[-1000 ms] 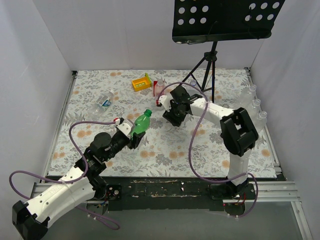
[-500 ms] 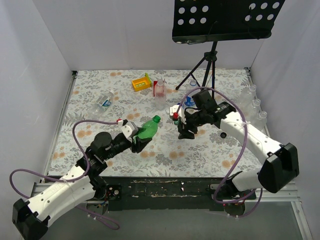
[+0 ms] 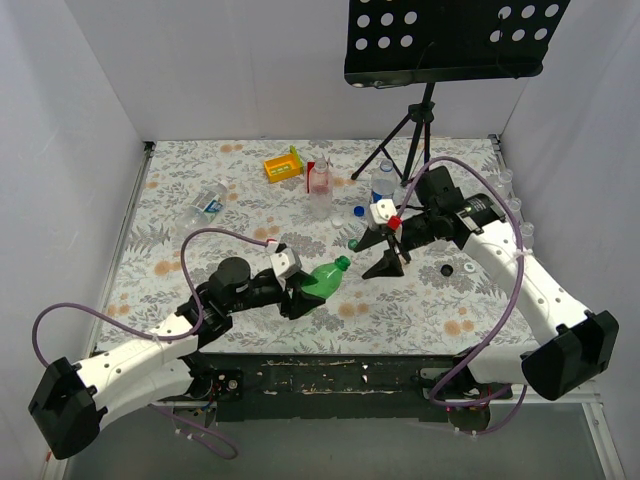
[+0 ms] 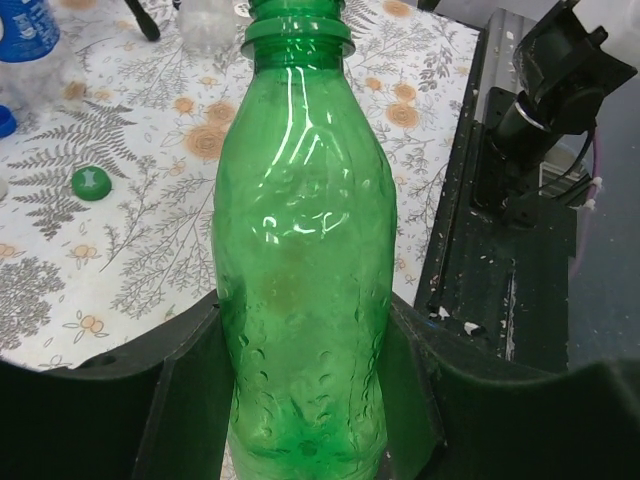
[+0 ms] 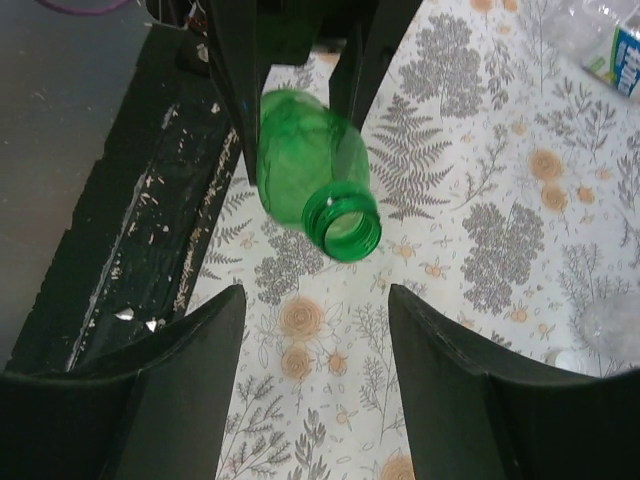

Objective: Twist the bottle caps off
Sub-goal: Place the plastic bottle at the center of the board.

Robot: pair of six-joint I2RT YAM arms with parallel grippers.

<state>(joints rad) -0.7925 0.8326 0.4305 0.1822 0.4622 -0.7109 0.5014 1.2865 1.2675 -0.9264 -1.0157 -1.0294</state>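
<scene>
My left gripper (image 4: 305, 325) is shut on the body of the green bottle (image 4: 300, 250) and holds it tilted above the table (image 3: 325, 279). The bottle's mouth (image 5: 342, 222) is bare and points at my right gripper (image 5: 315, 298). That gripper (image 3: 373, 255) stands open a short way from the mouth, with nothing between its fingers. A green bottle cap (image 4: 91, 182) lies loose on the cloth (image 3: 353, 245) beside the right fingers. Blue (image 3: 359, 211), black (image 3: 446, 269) and white (image 3: 467, 268) caps also lie loose.
A pinkish bottle (image 3: 319, 178) and a clear blue-label bottle (image 3: 382, 184) stand at the back. Clear bottles (image 3: 205, 205) lie at the left and others (image 3: 512, 212) stand by the right wall. A yellow box (image 3: 283, 165) and a music-stand tripod (image 3: 418, 130) are behind.
My left arm carried the green bottle right and toward the near edge. My right arm swung up to face the bottle's mouth, and its jaws widened.
</scene>
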